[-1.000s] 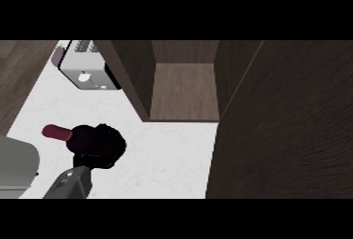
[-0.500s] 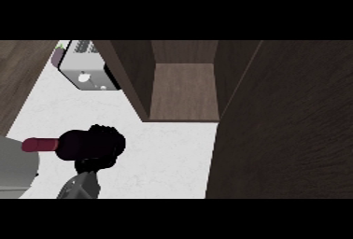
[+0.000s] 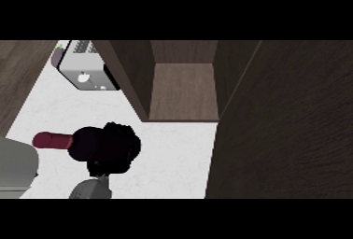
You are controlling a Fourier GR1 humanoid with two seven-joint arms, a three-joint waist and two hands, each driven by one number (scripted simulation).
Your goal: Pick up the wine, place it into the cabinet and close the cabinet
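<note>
The wine bottle's dark red cap end (image 3: 52,140) sticks out to the left of my right hand (image 3: 109,150). The bottle lies roughly level above the white counter, and its dark body is only partly hidden inside the black curled fingers. My right hand is shut on it, with the grey forearm (image 3: 89,189) coming up from the lower edge. The open cabinet (image 3: 183,91) is a brown wooden box up and to the right of the hand, with its inside floor showing bare. Its open door (image 3: 286,126) fills the right side of the view. My left hand does not show.
A white toaster-like appliance (image 3: 84,74) stands at the back left beside the cabinet's wall. A light grey object (image 3: 15,165) sits at the left edge, just below the bottle's cap. A dark wooden panel (image 3: 21,79) runs along the upper left. White counter (image 3: 172,158) lies between hand and door.
The hand sank a little with the bottle, then shifted slightly right. The red cap swung down and left, then came back right with the hand. The cabinet has not moved.
</note>
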